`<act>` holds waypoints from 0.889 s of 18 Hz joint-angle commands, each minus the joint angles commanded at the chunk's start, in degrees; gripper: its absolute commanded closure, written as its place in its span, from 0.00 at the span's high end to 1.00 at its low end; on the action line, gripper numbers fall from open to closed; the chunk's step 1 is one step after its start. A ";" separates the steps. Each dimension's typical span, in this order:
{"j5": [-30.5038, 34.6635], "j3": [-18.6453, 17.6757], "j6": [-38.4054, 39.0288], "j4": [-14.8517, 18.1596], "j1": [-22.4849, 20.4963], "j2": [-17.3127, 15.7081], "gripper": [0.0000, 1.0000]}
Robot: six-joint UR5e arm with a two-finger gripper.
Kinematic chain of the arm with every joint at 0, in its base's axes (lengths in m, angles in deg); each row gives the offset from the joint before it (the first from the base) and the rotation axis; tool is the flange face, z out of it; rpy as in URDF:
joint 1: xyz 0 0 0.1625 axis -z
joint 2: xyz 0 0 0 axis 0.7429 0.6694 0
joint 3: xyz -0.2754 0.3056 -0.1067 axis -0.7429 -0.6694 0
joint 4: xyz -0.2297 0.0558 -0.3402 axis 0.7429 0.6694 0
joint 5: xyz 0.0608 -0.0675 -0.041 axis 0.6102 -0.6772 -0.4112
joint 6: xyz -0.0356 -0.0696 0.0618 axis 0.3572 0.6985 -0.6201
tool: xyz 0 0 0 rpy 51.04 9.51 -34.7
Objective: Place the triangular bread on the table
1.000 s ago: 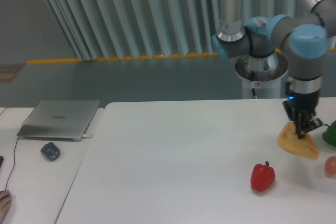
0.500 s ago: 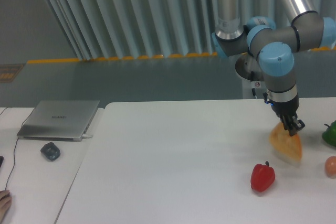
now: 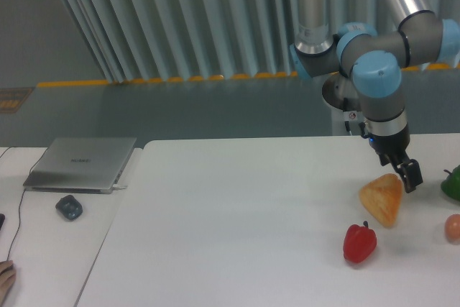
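Triangular bread (image 3: 382, 200), golden-orange, lying flat on the white table (image 3: 237, 221), toward the right end and a bit back from the front edge. Just in front of the bread and a little to its left, a red pepper (image 3: 359, 243), standing with its stem up, close to the bread but not touching. To the right of the bread, near the picture's edge, a small round orange-pink fruit (image 3: 453, 228), and behind that fruit something green (image 3: 452, 183), only partly seen, cut off by the edge. In the picture, right at the bread's upper right corner, the gripper (image 3: 408, 175), dark and small, tilted, hanging from the grey and blue arm (image 3: 377, 84) coming down from above. Hard to tell whether the tips of the gripper are touching the bread or how far from it they are, but the jaws are spread. Far to the left of the bread, on a smaller white desk (image 3: 50, 249) next to the table, a closed grey laptop (image 3: 80, 164) and, in front of it, a dark mouse (image 3: 69, 207). Behind everything, a wall of pale blue upright slats (image 3: 180, 19) and a yellow line (image 3: 165, 79) along the floor.
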 joint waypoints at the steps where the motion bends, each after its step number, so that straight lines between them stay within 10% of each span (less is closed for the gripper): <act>1: -1.23 1.32 -3.47 0.53 -1.41 0.18 1.00; 7: -4.85 7.31 -21.32 3.52 -8.18 5.01 1.00; 16: -5.91 7.49 -22.75 2.82 -8.10 8.09 1.00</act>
